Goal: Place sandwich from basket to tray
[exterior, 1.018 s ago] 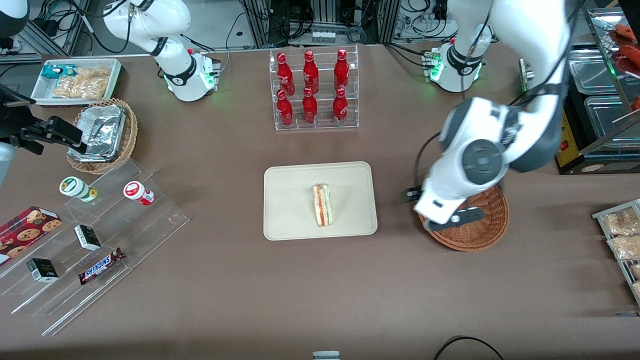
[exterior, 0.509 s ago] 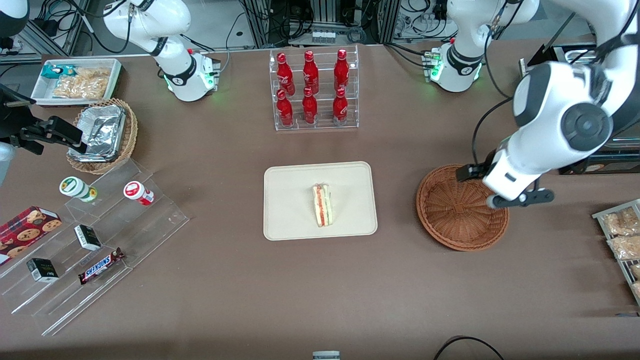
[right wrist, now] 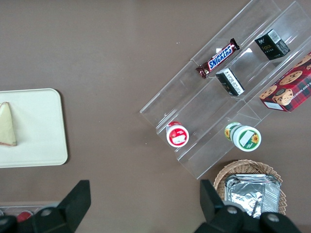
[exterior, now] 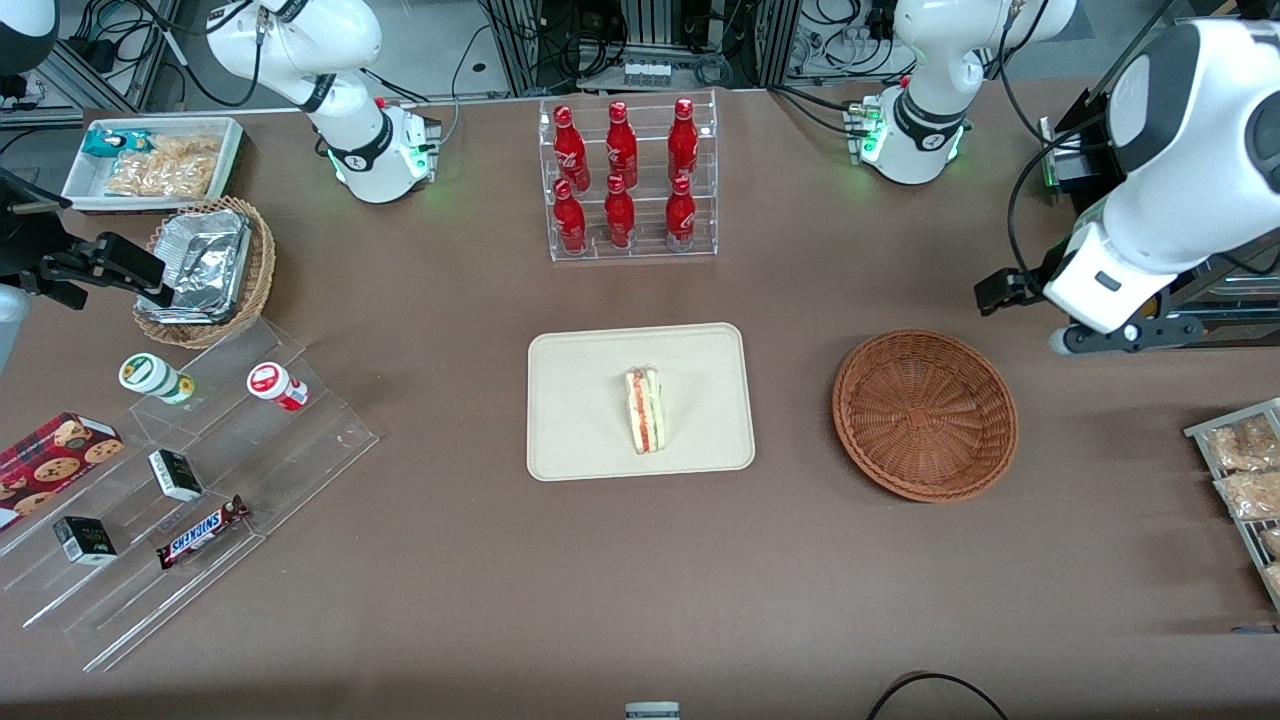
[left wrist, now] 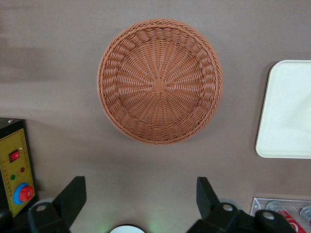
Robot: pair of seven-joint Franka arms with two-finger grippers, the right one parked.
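Note:
The sandwich (exterior: 645,410) lies on the cream tray (exterior: 580,400) in the middle of the table, cut side up showing red and green layers. It also shows in the right wrist view (right wrist: 7,125) on the tray (right wrist: 39,126). The reddish-brown basket (exterior: 925,415) stands empty beside the tray, toward the working arm's end. My left gripper (exterior: 1120,335) hangs high, off the basket's rim, farther from the front camera and toward the working arm's end. Its fingers are wide open and empty (left wrist: 140,194), with the basket (left wrist: 160,80) and a tray corner (left wrist: 289,109) below.
A clear rack of red bottles (exterior: 625,180) stands farther back than the tray. A stepped acrylic shelf with snacks (exterior: 190,470), a tan basket with foil (exterior: 205,265) and a white bin (exterior: 155,160) lie toward the parked arm's end. A control box (left wrist: 14,170) and snack trays (exterior: 1245,480) flank the gripper.
My left gripper has risen from over the basket and swung away toward the working arm's end, uncovering the empty basket. The sandwich has stayed on the tray.

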